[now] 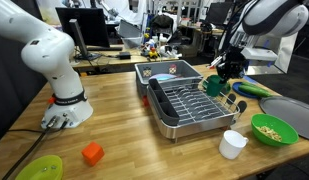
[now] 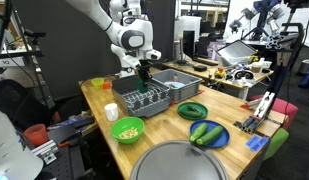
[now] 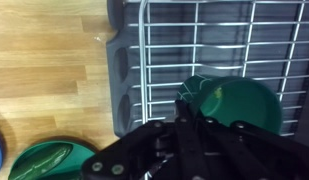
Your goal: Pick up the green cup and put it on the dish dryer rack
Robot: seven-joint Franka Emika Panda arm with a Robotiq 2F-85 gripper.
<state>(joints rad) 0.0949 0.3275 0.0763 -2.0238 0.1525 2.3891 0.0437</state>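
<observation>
Wrist cam, L to R: bare wood table (image 3: pixel 44 60), a dark green plate (image 3: pixel 42 162) cut off at the bottom edge, then the grey side part (image 3: pixel 119 75) of the dish dryer rack (image 3: pixel 234 35), then its wires. My gripper (image 3: pixel 184 115) comes in from the bottom w/ jaws drawn narrow, pinching the rim of the green cup (image 3: pixel 234 100). The cup is tilted, mouth toward the cam, over the rack wires near the grey side. Can't tell if it touches the wires. The gripper body hides the cup's lower part, and the fingertips blur into the dark housing, so the exact grip is hard to read.

In an exterior view, L to R: a lime bowl (image 1: pixel 39 168) cut off at the bottom edge, an orange block (image 1: pixel 92 153), the rack w/ a grey tub (image 1: pixel 169 70) just behind it. Next is the gripper (image 1: pixel 224 75) w/ the cup (image 1: pixel 212 86) at its tip, above the rack's end at the right of the pic. Nearer the cam sit a white cup (image 1: pixel 232 144) and a lime bowl (image 1: pixel 274 130) w/ sth inside, too small to make out.

In an exterior view from the opposite end, the gripper (image 2: pixel 144 78) is low over the rack (image 2: pixel 144 100). I can pick out the cup there, hanging below the gripper.
</observation>
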